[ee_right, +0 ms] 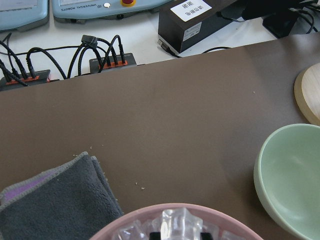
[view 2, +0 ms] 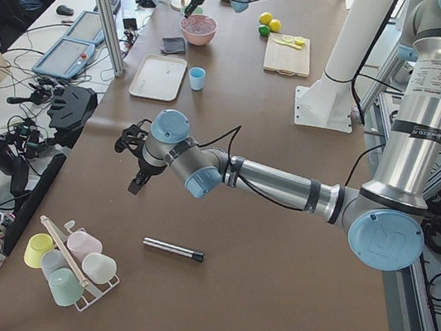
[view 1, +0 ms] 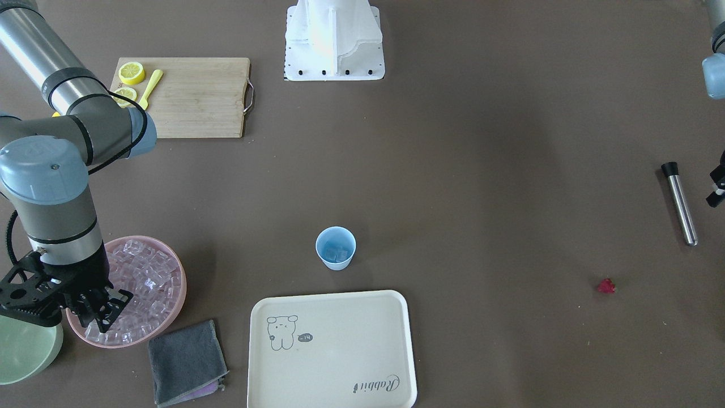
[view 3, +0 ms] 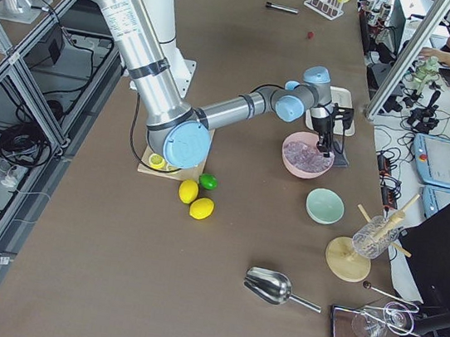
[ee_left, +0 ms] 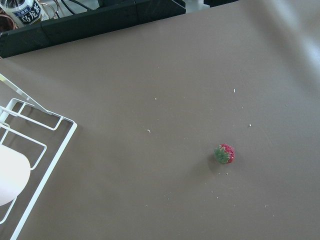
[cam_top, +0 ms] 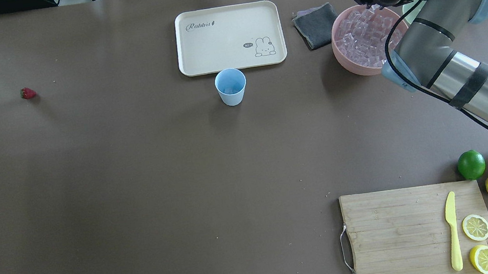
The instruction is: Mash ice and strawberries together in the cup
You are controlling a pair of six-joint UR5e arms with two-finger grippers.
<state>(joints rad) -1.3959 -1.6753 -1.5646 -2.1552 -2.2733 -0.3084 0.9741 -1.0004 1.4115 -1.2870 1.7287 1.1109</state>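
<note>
The light-blue cup [view 1: 336,247] stands near the tray and holds a few ice cubes [view 1: 335,254]. More ice [view 1: 150,277] fills a pink bowl [cam_top: 345,55]. My right gripper [view 1: 105,311] hangs low over that bowl. In the right wrist view its fingertips [ee_right: 156,235] flank one raised ice cube [ee_right: 180,222], and the gripper looks shut on it. The strawberry [view 1: 606,286] lies alone on the table, also seen in the left wrist view [ee_left: 225,153]. My left gripper [view 2: 136,179] hovers near the strawberry; it is open.
A steel rod with a black tip [view 1: 679,204] lies near the left gripper. A cream tray [view 1: 331,348], a grey cloth [view 1: 187,362] and a pale-green bowl [view 1: 25,351] surround the pink bowl. A cutting board [cam_top: 419,232] holds lemon slices and a yellow knife.
</note>
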